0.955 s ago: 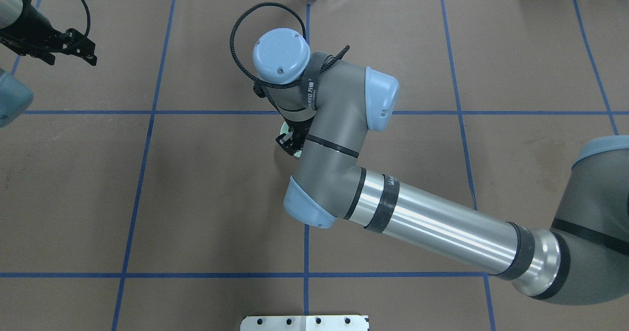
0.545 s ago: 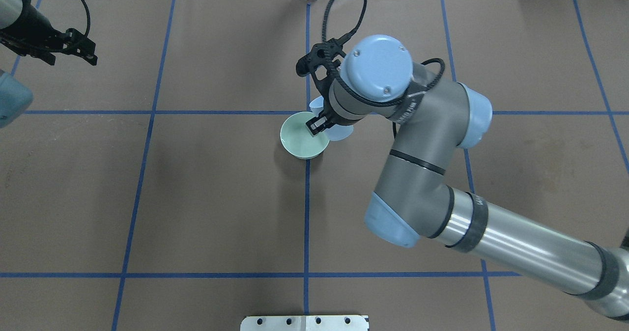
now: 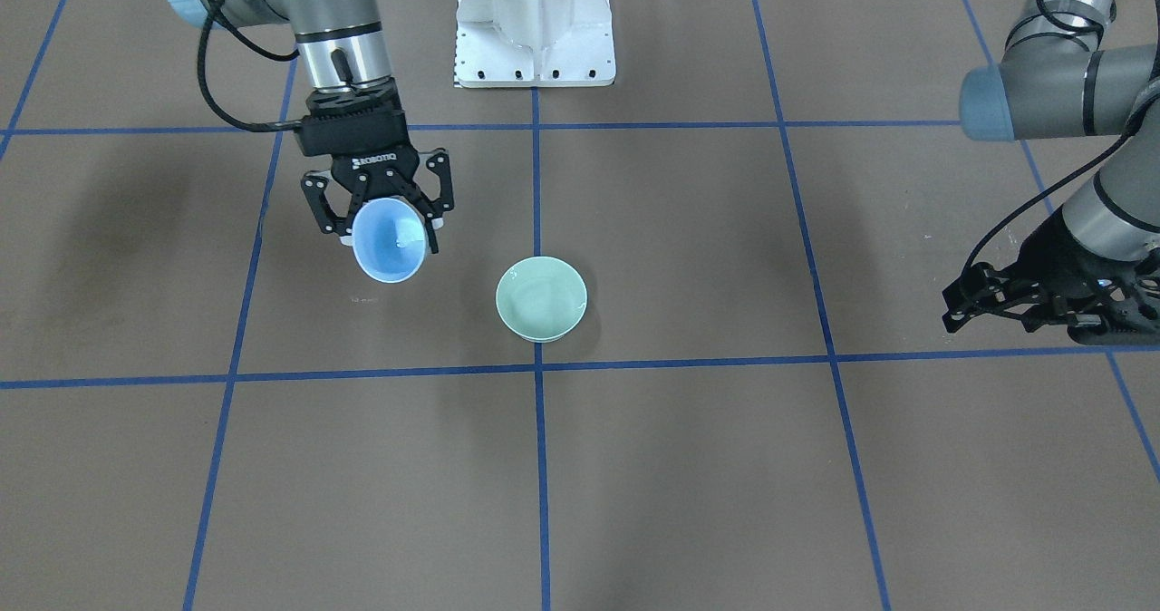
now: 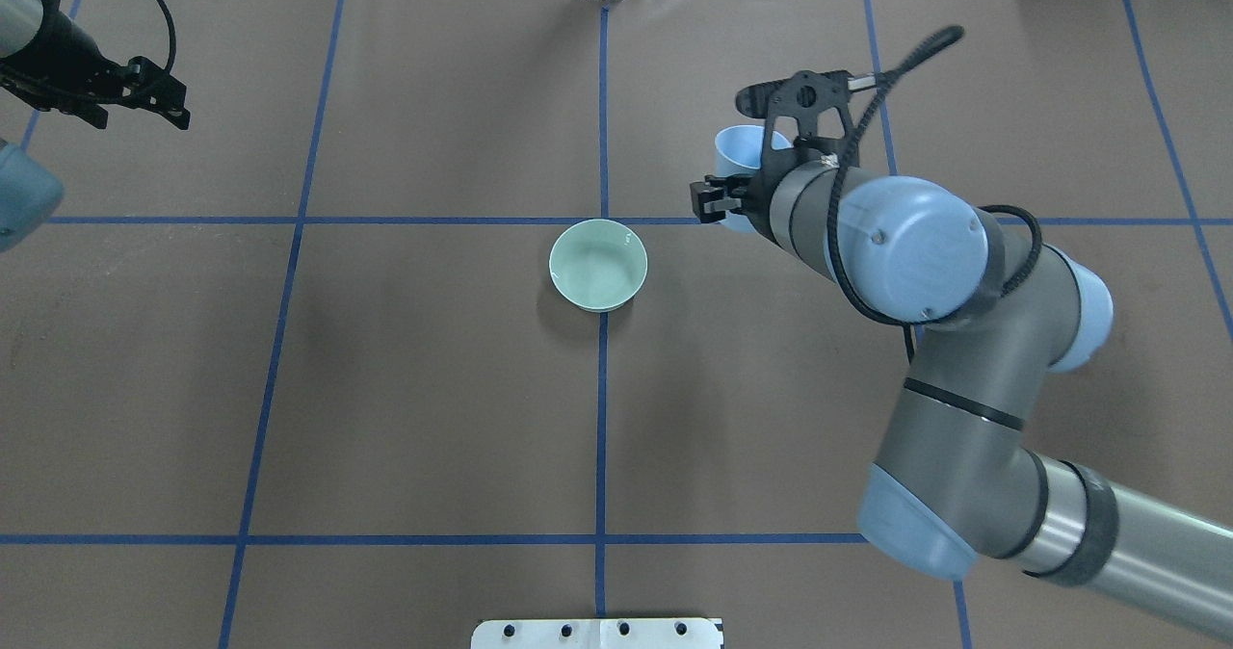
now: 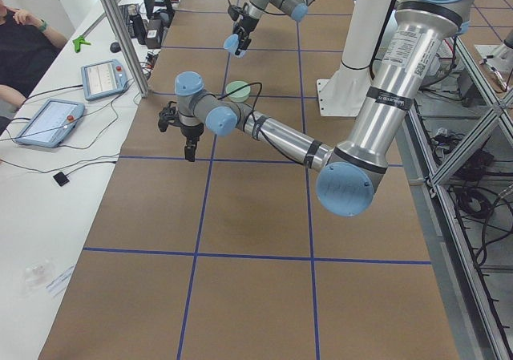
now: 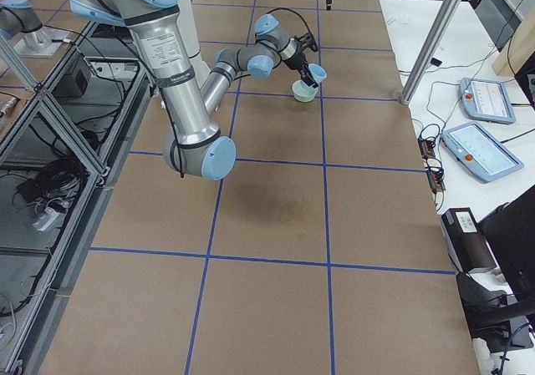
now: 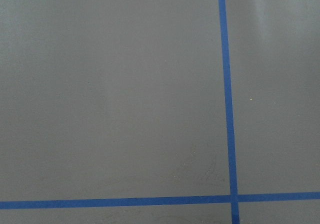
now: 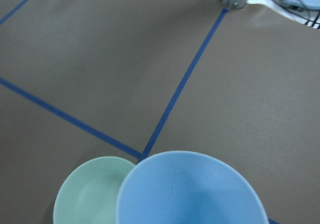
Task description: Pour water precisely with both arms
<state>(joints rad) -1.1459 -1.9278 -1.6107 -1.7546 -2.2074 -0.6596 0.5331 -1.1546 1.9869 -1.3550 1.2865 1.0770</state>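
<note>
Overhead view, left to right.
- Far left: left arm over desk; jaws spread, empty, well apart from both bowls.
- Centre: green bowl upright on desk, just robot-side of blue tape crossing. Faint sheen inside; cannot tell for sure whether it is water.
- Right: right arm; jaws clamped on blue bowl, held tilted above desk, apart from green bowl and farther from robot.
</note>
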